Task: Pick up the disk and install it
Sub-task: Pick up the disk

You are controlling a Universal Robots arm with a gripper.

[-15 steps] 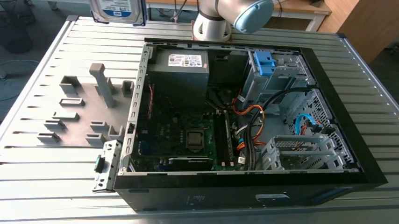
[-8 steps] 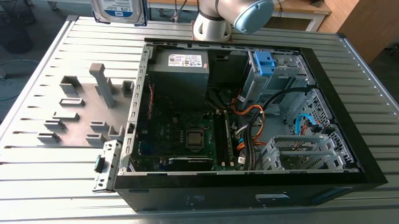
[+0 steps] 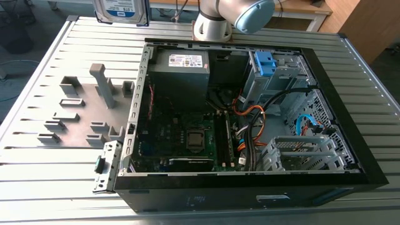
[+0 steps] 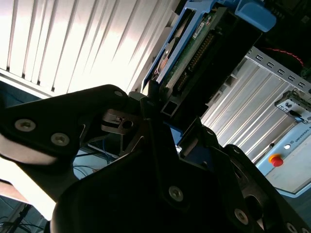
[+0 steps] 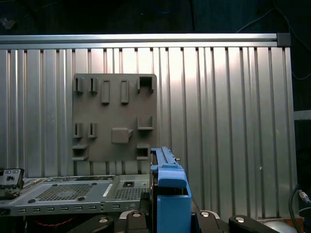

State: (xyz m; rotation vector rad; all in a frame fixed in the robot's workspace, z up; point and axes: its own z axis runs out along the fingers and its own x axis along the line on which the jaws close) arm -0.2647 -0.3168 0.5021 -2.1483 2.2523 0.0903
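Observation:
The disk hangs high above the table's far edge, its white-and-blue label facing the exterior camera. In the second wrist view my gripper is shut on the disk, whose green circuit board and blue side rail run away from the fingers. In the first wrist view the disk shows edge-on as a blue rail, above the slatted table. The arm stands at the back of the table, behind the case.
An open computer case lies on the slatted metal table, with a grey power-supply box, a blue bracket in the drive bay and a metal cage. A grey fixture plate with upright holders lies at the exterior view's left.

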